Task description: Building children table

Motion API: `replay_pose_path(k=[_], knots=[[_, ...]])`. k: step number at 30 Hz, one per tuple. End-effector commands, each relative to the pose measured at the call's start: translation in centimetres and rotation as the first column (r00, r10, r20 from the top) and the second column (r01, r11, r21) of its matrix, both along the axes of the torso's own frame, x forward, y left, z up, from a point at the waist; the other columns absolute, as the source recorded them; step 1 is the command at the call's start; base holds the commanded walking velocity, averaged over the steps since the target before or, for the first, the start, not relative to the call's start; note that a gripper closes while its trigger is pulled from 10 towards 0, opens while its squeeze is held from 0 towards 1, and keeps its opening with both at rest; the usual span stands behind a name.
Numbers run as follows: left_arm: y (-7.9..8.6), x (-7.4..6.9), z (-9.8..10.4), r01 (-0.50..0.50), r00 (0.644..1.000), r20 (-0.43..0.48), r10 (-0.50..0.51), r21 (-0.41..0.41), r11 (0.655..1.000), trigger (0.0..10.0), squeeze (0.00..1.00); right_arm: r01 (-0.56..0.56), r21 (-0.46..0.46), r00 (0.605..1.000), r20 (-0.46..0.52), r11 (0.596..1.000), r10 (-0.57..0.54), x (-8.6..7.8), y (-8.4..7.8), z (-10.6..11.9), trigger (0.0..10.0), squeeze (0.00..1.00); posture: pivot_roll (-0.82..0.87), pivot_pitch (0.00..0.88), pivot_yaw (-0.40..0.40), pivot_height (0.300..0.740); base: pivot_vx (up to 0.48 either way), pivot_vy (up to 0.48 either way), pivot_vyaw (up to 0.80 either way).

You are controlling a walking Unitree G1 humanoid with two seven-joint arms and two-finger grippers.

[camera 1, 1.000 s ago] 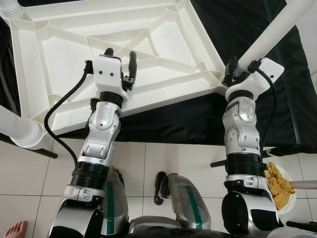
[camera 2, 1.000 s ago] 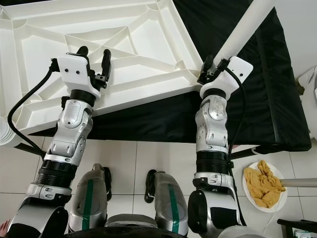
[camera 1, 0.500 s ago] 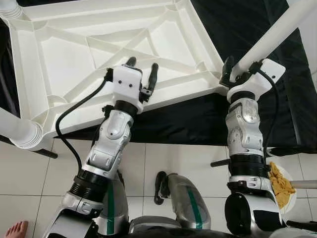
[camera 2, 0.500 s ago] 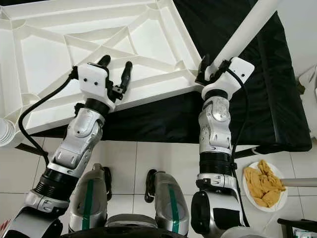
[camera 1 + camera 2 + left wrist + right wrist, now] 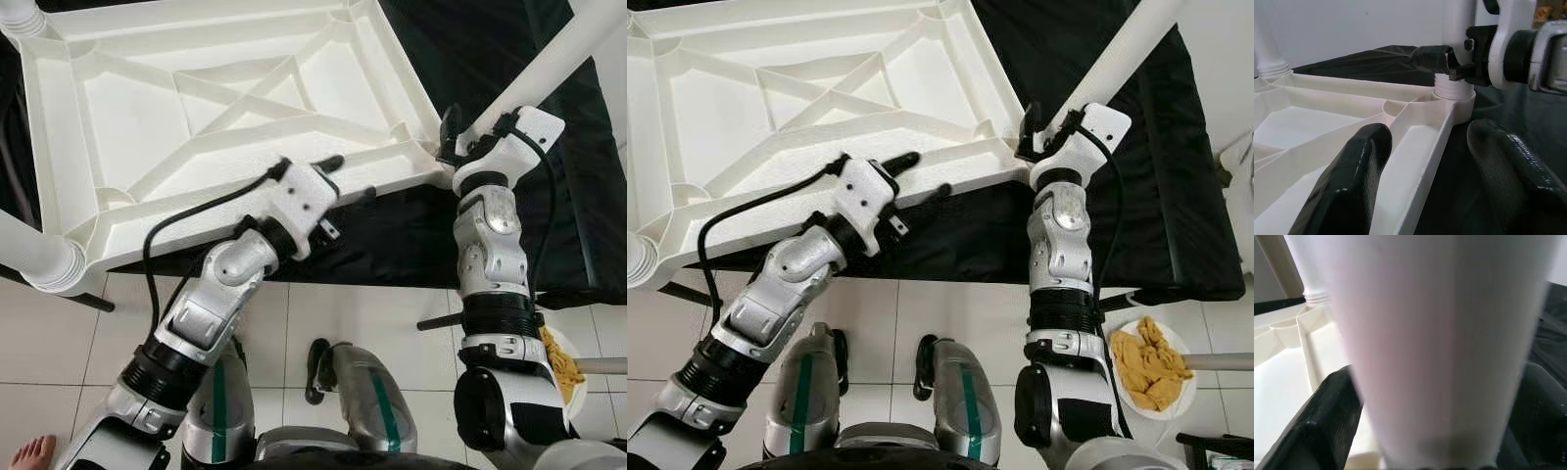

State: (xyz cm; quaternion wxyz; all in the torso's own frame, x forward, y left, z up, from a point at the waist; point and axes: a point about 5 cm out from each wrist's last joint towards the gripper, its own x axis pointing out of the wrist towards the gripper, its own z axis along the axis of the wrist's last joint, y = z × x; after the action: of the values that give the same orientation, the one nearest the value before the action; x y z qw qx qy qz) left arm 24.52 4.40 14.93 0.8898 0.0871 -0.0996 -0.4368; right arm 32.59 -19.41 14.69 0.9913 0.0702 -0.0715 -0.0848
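We have the white plastic tabletop (image 5: 196,108) lying upside down, ribbed underside up, on a black cloth (image 5: 470,59) that covers a low support. Its near edge runs from near left to far right.

At the near-right corner a white table leg (image 5: 549,69) stands in its socket (image 5: 1453,95), its long axis rising from the corner and leaning to the far right in the head views. Another leg (image 5: 34,255) stands at the near-left corner.

The right gripper (image 5: 1043,122) is pinching the base of the near-right leg just above the socket, one finger on each side of the tube; the right wrist view shows the tube between the two black fingers (image 5: 1327,421).

The left gripper (image 5: 343,178) is spread and holds nothing. It sits astride the near edge of the tabletop, one finger (image 5: 1347,181) over the ribbed inside, the other (image 5: 1513,176) outside over the cloth, both pointing along the edge towards the right.

Key relation: the socket lies straight ahead of the left gripper along that edge, near but not touching. The right arm is the one on the leg; the left is the nearer to the rim.

Judgement: the leg is being seated or turned into its socket, and the left gripper looks placed to clamp the rim and steady the tabletop against that. Whether the leg is fully home we cannot tell.

On the tiled floor (image 5: 921,313) at near right is a plate of yellow cloth (image 5: 1146,367).
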Motion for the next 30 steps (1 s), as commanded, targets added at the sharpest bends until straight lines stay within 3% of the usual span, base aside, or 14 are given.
replay_pose_path(k=[1, 14, 21, 24, 27, 29, 30], knots=[[-0.4, -0.4, -0.1, 0.038, 0.999, 0.002, -0.039, 0.028, 0.999, 10.0, 0.0, -0.013, -0.003, 1.0, -0.011, 1.0, 0.013, 0.1, -0.2, -0.3, 10.0, 0.0, 0.1, 0.091, -0.11, 0.74, 0.0, 0.0, 0.0], [0.0, -0.1, 0.0, 0.037, 0.999, 0.003, -0.037, 0.047, 0.998, 10.0, 0.0, -0.13, -0.038, 0.991, -0.029, 0.991, 0.129, 0.3, -0.2, -0.7, 10.0, 0.0, 0.1, 0.087, -0.104, 0.74, 0.0, 0.0, 0.0], [0.2, 0.0, 0.1, 0.034, 0.999, 0.003, -0.035, 0.052, 0.998, 10.0, 0.0, -0.232, -0.1, 0.972, 0.008, 0.968, 0.234, -0.3, -1.6, 0.2, 10.0, 0.0, 0.1, 0.082, -0.106, 0.74, 0.0, 0.0, 0.0], [0.4, -0.1, 0.1, 0.029, 1.0, 0.002, -0.029, 0.051, 0.998, 10.0, 0.0, -0.332, -0.159, 0.942, -0.005, 0.93, 0.335, -0.8, -3.2, 0.9, 10.0, 0.0, 0.1, 0.083, -0.103, 0.74, 0.0, 0.0, 0.0], [0.4, -0.1, 0.1, 0.027, 1.0, 0.0, -0.027, 0.05, 0.998, 10.0, 0.0, -0.402, -0.19, 0.914, -0.021, 0.896, 0.405, -1.1, -3.6, 1.3, 10.0, 0.0, 0.1, 0.083, -0.101, 0.74, 0.0, 0.0, 0.0], [0.5, -0.1, 0.1, 0.024, 1.0, 0.001, -0.024, 0.052, 0.998, 10.0, 0.0, -0.485, -0.235, 0.873, -0.069, 0.842, 0.484, -1.4, -4.1, 1.3, 10.0, 0.0, 0.09, 0.085, -0.102, 0.74, 0.0, 0.0, 0.0], [0.5, -0.1, 0.1, 0.024, 1.0, 0.001, -0.024, 0.052, 0.998, 10.0, 0.0, -0.485, -0.235, 0.873, -0.069, 0.842, 0.484, -1.4, -4.1, 1.3, 10.0, 0.0, 0.09, 0.085, -0.102, 0.74, 0.0, 0.0, 0.0]])
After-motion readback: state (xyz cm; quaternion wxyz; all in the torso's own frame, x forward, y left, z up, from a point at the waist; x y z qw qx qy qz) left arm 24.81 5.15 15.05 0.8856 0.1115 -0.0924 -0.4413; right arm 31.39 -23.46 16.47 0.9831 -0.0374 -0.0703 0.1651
